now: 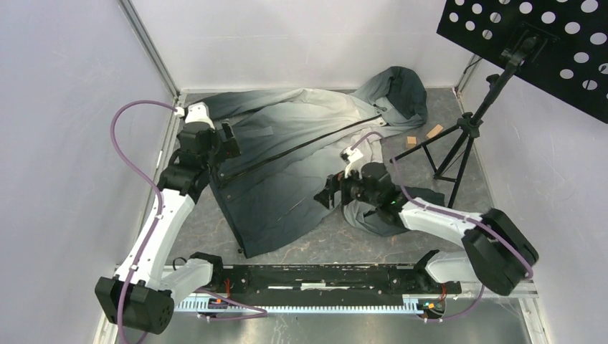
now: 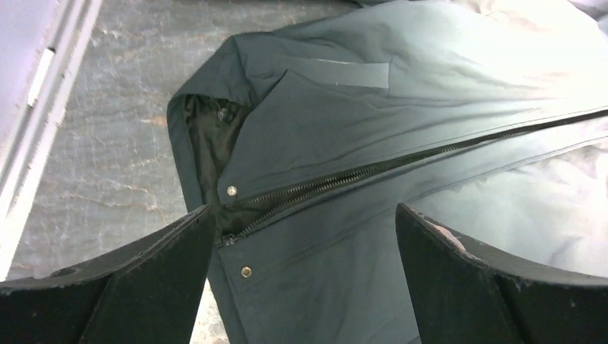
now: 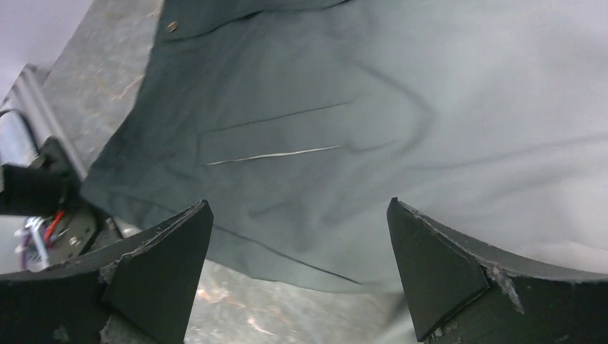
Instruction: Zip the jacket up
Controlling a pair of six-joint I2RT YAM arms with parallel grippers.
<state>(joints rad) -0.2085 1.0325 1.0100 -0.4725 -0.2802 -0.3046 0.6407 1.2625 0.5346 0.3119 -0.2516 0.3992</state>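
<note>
We see the jacket [image 1: 287, 165] spread on the table [image 1: 323, 247], the left fingers [image 2: 143, 287] gaping wide and empty above the hem end of its zipper [image 2: 358, 172], the right fingers [image 3: 150, 272] likewise wide and empty above its front panel.

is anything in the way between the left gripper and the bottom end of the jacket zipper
Nothing visible does. The left gripper is open above the jacket, and the lower end of the zipper lies uncovered right beneath it.
</note>
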